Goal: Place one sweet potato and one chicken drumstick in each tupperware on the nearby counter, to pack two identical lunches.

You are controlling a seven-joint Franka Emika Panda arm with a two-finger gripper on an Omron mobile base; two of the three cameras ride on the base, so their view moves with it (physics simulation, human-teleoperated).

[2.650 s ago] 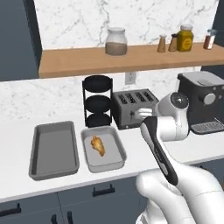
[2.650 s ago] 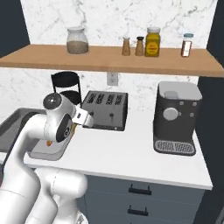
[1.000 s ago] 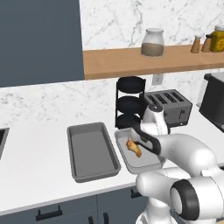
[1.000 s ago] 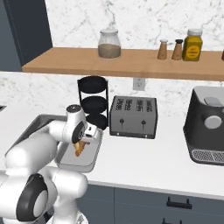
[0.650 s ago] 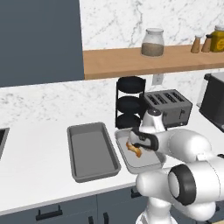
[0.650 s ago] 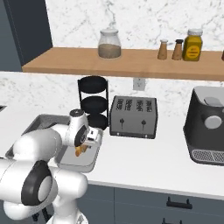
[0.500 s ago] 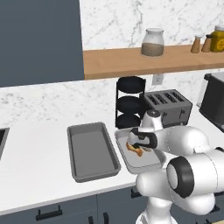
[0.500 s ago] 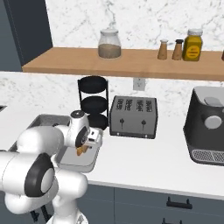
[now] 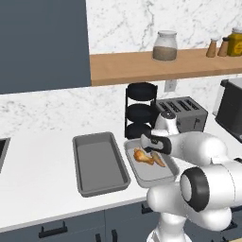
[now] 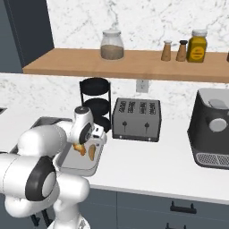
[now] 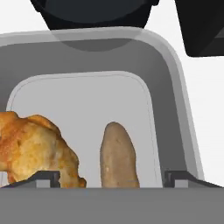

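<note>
Jaws wide apart, the gripper [image 11: 112,177] hangs low over the lighter tupperware [image 11: 175,109] where a sweet potato [image 11: 118,157] lies beside a chicken drumstick [image 11: 35,151] — firm, light tuber, best pinched mid-body — the drumstick looks glossy, likely slippery.

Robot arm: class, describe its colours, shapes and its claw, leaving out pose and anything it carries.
The arm is built from glossy white, rounded segments joined by dark grey rings. Its claw ends in two small dark fingertips. No loose cables are visible.
</note>
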